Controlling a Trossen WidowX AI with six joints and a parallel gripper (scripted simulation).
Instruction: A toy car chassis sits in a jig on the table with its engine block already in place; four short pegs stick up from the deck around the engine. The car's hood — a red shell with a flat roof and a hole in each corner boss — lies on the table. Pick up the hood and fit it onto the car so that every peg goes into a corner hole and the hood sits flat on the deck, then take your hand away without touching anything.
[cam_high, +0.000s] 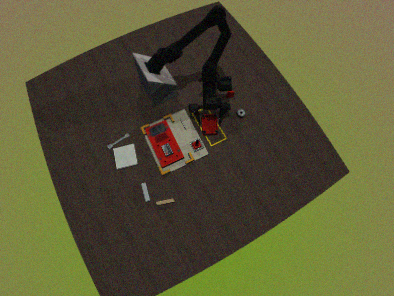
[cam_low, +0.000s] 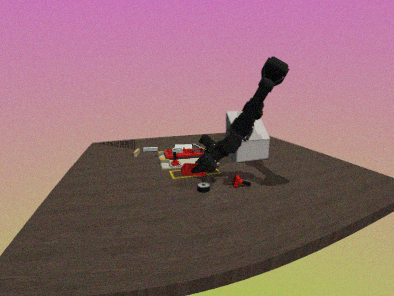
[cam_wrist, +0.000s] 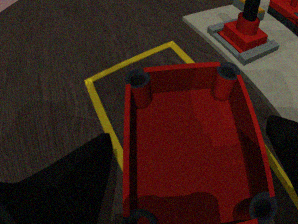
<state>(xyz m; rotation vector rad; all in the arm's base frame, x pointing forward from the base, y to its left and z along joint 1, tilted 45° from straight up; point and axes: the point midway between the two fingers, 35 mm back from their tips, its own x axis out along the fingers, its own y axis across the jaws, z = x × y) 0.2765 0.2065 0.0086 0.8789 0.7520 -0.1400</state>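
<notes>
The red hood (cam_high: 209, 126) (cam_low: 190, 169) (cam_wrist: 175, 145) lies in the yellow outline (cam_high: 219, 142) (cam_wrist: 131, 62), overlapping its lines in the wrist view. Its hollow side and dark-ringed corner bosses face the wrist camera. My gripper (cam_high: 210, 111) (cam_wrist: 193, 132) is open and empty, with one black finger on each side of the hood in the wrist view. Contact with the hood cannot be made out. The red chassis (cam_high: 159, 141) (cam_low: 187, 153) sits between orange jig corners on a pale board (cam_high: 189, 131), with the grey engine block (cam_high: 167, 149) on its deck. The pegs are too small to tell.
A red part with a black post (cam_high: 196, 144) (cam_wrist: 245, 37) stands in a grey holder on the board. A wheel (cam_high: 241, 113) (cam_low: 203, 186) and a red-and-black piece (cam_high: 230, 94) (cam_low: 237, 181) lie nearby. A white square (cam_high: 125, 156) and small bars (cam_high: 145, 192) (cam_high: 165, 201) lie beyond the chassis.
</notes>
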